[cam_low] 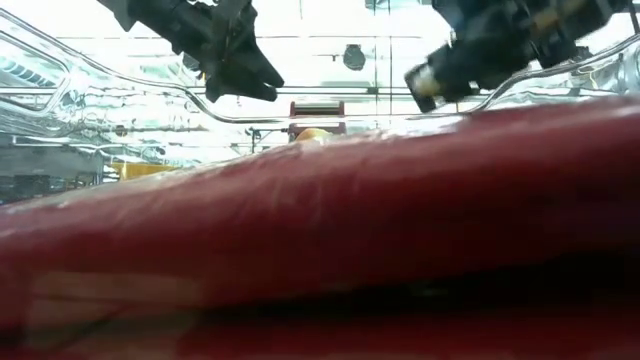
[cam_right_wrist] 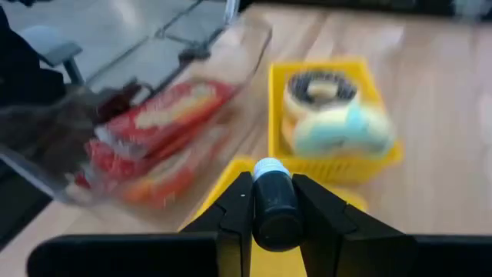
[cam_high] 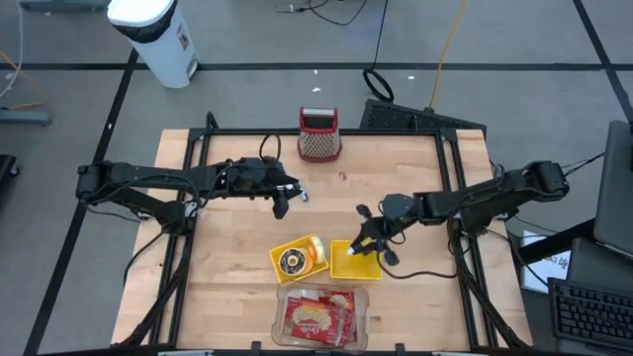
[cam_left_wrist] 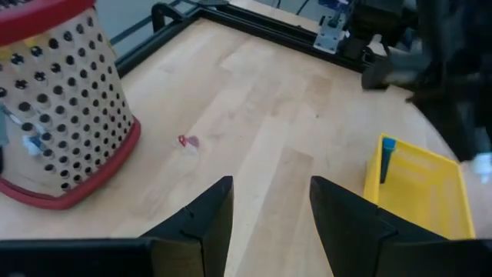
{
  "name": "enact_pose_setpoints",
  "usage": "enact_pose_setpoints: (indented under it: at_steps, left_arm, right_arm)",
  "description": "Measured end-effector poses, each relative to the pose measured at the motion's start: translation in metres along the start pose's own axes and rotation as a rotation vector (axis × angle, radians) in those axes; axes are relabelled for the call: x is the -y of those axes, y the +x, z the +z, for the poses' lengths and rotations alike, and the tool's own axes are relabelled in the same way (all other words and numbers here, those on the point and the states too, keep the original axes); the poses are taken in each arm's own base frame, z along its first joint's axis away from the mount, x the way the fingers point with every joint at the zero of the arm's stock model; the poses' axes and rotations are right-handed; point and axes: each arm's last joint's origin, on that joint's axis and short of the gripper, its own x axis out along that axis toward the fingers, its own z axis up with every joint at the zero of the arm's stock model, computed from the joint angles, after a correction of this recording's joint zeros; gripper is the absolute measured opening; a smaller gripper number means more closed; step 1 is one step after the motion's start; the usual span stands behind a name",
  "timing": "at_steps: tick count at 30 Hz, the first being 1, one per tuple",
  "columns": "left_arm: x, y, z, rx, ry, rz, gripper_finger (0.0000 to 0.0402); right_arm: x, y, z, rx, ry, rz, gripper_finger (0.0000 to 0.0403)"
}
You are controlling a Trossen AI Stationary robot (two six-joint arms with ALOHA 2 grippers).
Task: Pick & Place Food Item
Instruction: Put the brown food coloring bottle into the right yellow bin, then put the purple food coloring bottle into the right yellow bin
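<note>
**Marker clamped, food still boxed**

Right gripper (cam_right_wrist: 273,223), lower centre of its wrist view, pinches a dark marker (cam_right_wrist: 274,201). Beyond it, yellow tray (cam_high: 353,260); red food packets (cam_high: 315,316) sit in clear container (cam_high: 362,297), bottom centre. Left gripper (cam_left_wrist: 269,204) half-open, empty. Placement apparently undone.

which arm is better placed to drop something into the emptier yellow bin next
Right. The right gripper has its jaws shut on a small dark item with a blue tip and hangs by the emptier yellow bin. The left gripper is empty, jaws apart, near the red perforated holder.
</note>
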Motion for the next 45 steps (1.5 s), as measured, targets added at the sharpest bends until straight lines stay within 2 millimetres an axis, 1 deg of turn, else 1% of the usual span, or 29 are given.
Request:
enact_pose_setpoints:
  at_steps: [4, 8, 11, 21, 27, 31, 34, 36, 39, 42, 45]
  left_arm:
    - [0.000, 0.000, 0.000, 0.002, 0.000, 0.005, 0.0175]
    - [0.000, 0.000, 0.000, 0.002, 0.000, 0.005, 0.0175]
    - [0.000, 0.000, 0.000, 0.002, 0.000, 0.005, 0.0175]
    - [0.000, 0.000, 0.000, -0.001, 0.000, 0.006, 0.0175]
    - [0.000, 0.000, -0.001, -0.003, -0.001, 0.008, 0.0175]
    - [-0.001, 0.000, -0.001, -0.011, -0.012, 0.010, 0.0175]
    - [-0.001, 0.000, -0.004, -0.040, -0.033, 0.019, 0.0175]
    - [-0.003, 0.000, -0.008, -0.074, -0.049, 0.046, 0.0175]
    - [-0.006, 0.002, -0.018, -0.120, -0.061, 0.151, 0.0175]
    - [-0.011, 0.006, -0.036, -0.161, -0.081, 0.242, 0.0175]
    - [-0.015, 0.016, -0.054, -0.191, -0.132, 0.280, 0.0175]
  right_arm:
    - [-0.001, 0.008, -0.028, -0.024, 0.068, 0.006, 0.0059]
    - [-0.004, 0.011, -0.046, 0.026, 0.061, 0.017, 0.0060]
    - [-0.005, 0.013, -0.057, 0.028, 0.058, 0.023, 0.0072]
    - [-0.005, 0.016, -0.059, 0.058, 0.073, 0.027, 0.0094]
    - [-0.002, 0.014, -0.051, 0.141, 0.101, 0.015, 0.0141]
    - [-0.001, 0.014, -0.049, 0.163, 0.098, 0.011, 0.0173]
    - [0.002, 0.012, -0.048, 0.170, 0.115, -0.025, 0.0189]
    - [0.004, 0.009, -0.045, 0.186, 0.121, -0.057, 0.0195]
    - [0.007, 0.003, -0.040, 0.215, 0.099, -0.072, 0.0195]
    - [0.009, -0.003, -0.035, 0.247, 0.041, -0.093, 0.0192]
    - [0.011, -0.009, -0.030, 0.276, -0.009, -0.142, 0.0190]
